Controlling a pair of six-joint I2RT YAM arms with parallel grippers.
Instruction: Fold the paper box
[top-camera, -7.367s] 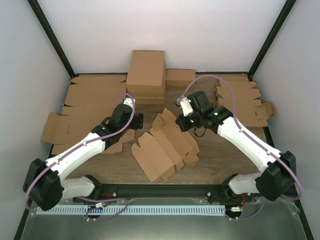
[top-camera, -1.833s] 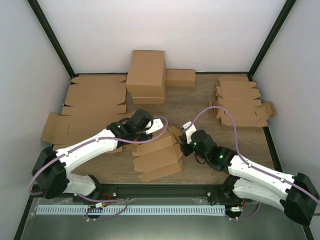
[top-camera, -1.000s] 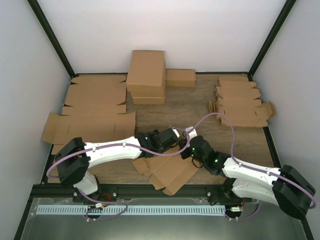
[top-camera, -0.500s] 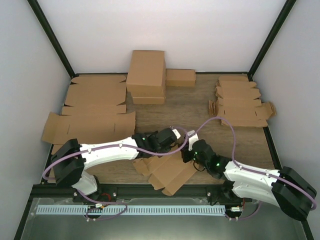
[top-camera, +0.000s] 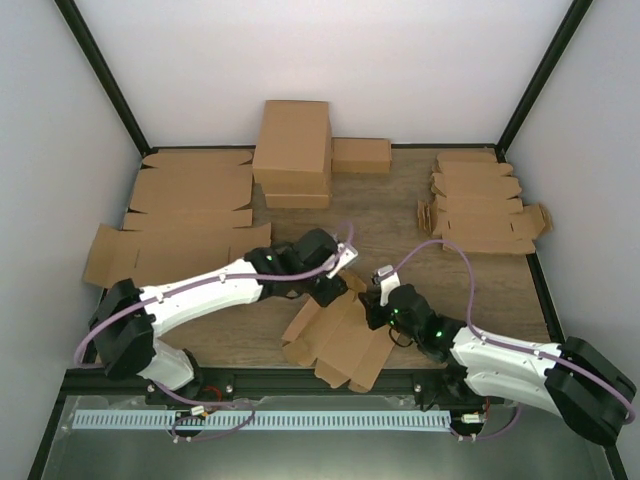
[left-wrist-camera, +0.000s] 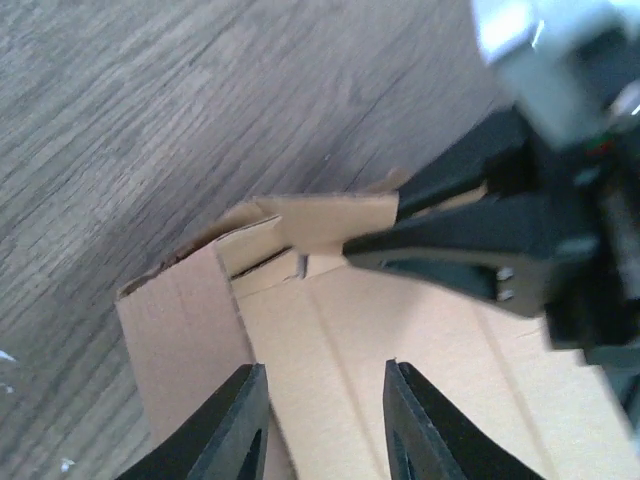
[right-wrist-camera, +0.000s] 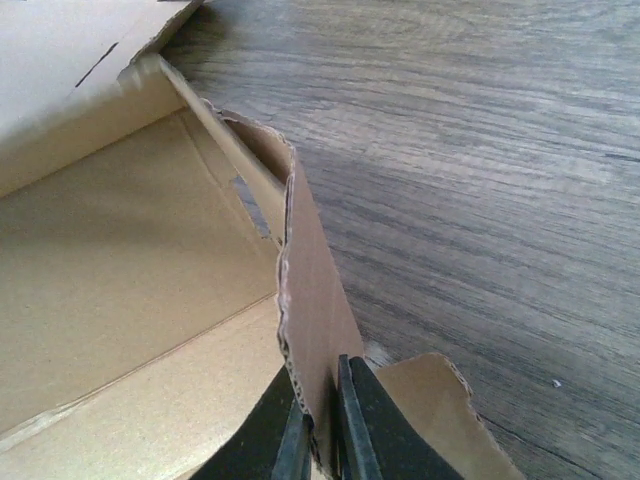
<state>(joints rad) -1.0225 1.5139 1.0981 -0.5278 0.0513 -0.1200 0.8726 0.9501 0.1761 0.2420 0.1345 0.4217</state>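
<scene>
Bare counter (top-camera: 385, 215) lies open across the middle of the frame, between flat sheets (top-camera: 180, 215) at left, stacked cartons (top-camera: 292, 150) at upper centre and blanks (top-camera: 480, 205) at upper right. Lower centre, the paper box (top-camera: 342, 338), left arm (top-camera: 200, 290) and right arm (top-camera: 500, 350) crowd together.

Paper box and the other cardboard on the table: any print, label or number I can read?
None: no text to read. The paper box is plain brown in every view; so are the folded boxes at the back, the flat blanks at right and the flat sheets at left.
</scene>
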